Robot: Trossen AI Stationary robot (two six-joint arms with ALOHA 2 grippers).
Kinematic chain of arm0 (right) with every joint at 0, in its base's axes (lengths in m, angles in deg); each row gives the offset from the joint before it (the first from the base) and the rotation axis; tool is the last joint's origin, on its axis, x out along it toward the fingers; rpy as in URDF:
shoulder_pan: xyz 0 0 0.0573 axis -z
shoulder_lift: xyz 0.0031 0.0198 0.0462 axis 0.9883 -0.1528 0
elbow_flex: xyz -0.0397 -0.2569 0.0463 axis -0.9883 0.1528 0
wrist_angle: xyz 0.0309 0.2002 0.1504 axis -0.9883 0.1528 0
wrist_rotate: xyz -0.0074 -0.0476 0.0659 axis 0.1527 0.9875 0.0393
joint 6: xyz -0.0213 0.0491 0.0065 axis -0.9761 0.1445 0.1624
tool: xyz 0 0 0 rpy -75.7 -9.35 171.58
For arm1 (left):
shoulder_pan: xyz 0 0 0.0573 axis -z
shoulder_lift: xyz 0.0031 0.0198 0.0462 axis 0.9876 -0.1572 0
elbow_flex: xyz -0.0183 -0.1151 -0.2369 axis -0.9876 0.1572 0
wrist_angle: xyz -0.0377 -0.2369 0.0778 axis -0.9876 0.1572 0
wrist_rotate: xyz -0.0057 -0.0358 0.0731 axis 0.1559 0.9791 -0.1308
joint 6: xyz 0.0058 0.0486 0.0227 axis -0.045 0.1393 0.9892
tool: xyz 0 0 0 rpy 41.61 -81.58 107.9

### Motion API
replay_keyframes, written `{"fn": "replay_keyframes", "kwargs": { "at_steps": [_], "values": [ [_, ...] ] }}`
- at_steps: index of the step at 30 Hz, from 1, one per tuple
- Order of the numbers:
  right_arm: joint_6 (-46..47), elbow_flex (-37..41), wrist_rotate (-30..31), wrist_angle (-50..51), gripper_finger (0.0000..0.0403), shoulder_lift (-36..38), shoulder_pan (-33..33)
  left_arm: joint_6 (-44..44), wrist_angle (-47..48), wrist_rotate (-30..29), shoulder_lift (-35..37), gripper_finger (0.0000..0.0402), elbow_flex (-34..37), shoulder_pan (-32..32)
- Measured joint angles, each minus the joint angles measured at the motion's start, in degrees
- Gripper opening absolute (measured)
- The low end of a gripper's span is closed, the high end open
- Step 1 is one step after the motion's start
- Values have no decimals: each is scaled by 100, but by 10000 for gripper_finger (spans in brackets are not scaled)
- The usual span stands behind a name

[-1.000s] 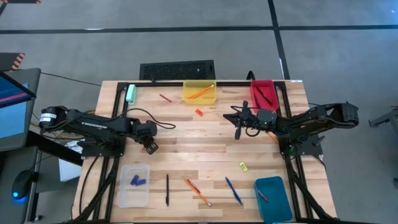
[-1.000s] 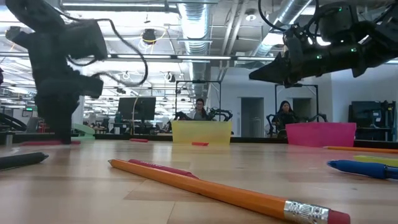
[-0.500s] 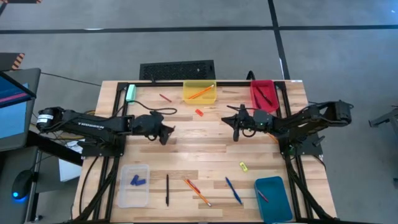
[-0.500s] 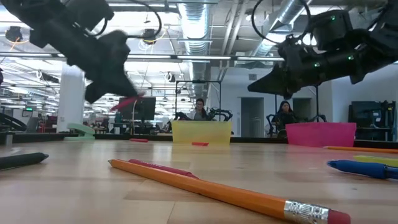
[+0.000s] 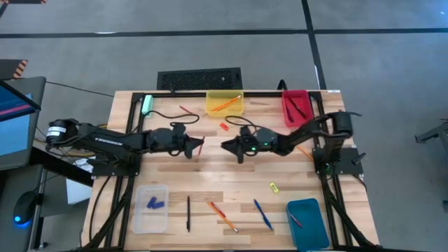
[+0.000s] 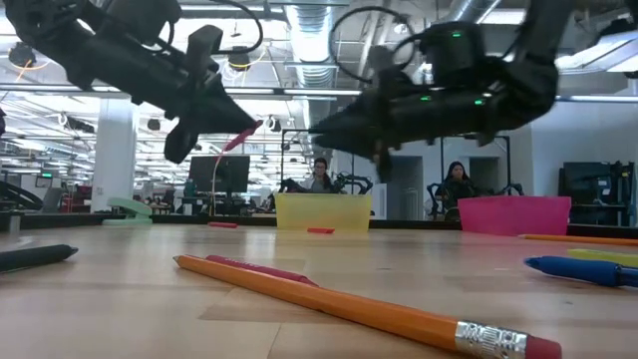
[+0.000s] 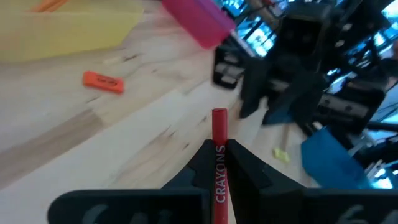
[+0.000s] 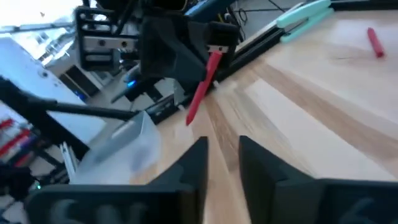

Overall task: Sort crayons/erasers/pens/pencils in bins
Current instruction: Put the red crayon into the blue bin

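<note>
My left gripper (image 5: 195, 145) hangs over the middle of the table, shut on a red crayon (image 7: 219, 134) that pokes out toward the table's near side. My right gripper (image 5: 226, 145) faces it from the right, a short gap away. In the right wrist view my right gripper (image 8: 224, 155) is open, and the crayon (image 8: 202, 87) stands beyond its fingertips, not between them. A second crayon (image 5: 185, 110) lies at the far side, near the yellow bin (image 5: 225, 109). The red bin (image 5: 296, 112), teal bin (image 5: 307, 215) and clear bin (image 5: 150, 217) stand at the table's corners. My left gripper pinches the crayon's rear half (image 7: 219, 163) between its two fingers. The fingers come nearly level from the table's left and lie across the crayon. The crayon's free end (image 7: 219, 116) sticks out sideways from the fingertips. It is lifted clear of the table.
A red-orange eraser (image 5: 224, 127) lies behind the grippers and a yellow eraser (image 5: 274, 187) lies near right. A black pen (image 5: 187, 213), an orange pencil (image 5: 222, 215) and a blue pen (image 5: 262, 213) lie along the near edge. A green block (image 5: 147, 105) sits far left.
My left gripper has risen, tipped from pointing down to nearly level and gone toward the table's middle, lifting the red crayon clear. My right gripper has swept toward the table's left, rolling as it went, and now faces the crayon's side.
</note>
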Motion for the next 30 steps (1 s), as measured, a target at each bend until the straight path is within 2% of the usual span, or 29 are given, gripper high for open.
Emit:
{"fn": "replay_keyframes", "kwargs": {
  "at_steps": [5,9,14,21,30],
  "values": [
    [289,-764,6,-17,166,-507,15,-238,-274,-53,0,11,0,0],
    [346,-1261,5,-22,190,-780,-34,-400,-384,-142,2,11,0,0],
    [303,-1573,10,49,187,-835,-103,-460,-549,-178,4,11,-2,0],
    [371,-1579,61,119,167,-844,-103,-479,-769,-275,4,11,-2,0],
    [341,-1577,85,30,161,-844,-107,-529,-1212,-282,-15,11,-2,15]
  ]
}}
